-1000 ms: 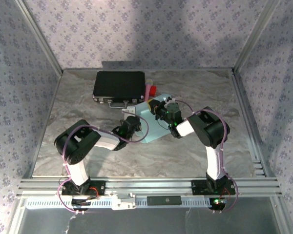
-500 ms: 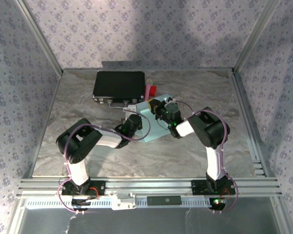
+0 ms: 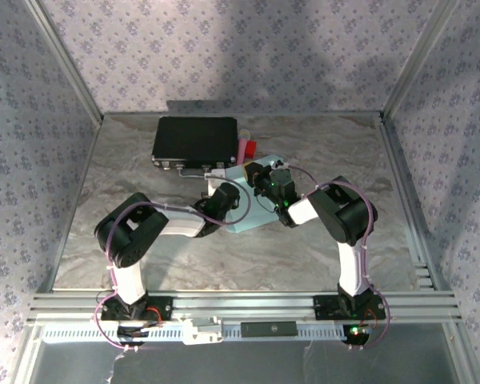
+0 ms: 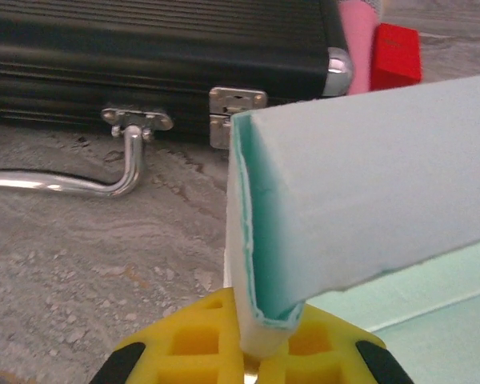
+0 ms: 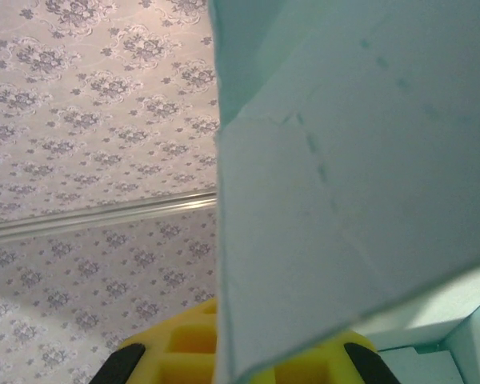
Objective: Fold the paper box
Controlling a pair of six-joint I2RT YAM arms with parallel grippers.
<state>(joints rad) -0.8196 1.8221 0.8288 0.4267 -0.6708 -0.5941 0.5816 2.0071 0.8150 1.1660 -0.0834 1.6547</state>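
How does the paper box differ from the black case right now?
Colour: the paper box is pale blue thin card; the black case is dark and ribbed, with a metal latch and handle. State: the paper box is half-folded, one panel raised, pinched by the left tool and the right tool; the black case lies shut, untouched. Both are on the table.

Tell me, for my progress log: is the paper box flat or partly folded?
Partly folded: one panel of the paper box stands raised above its flat part, left wrist view.
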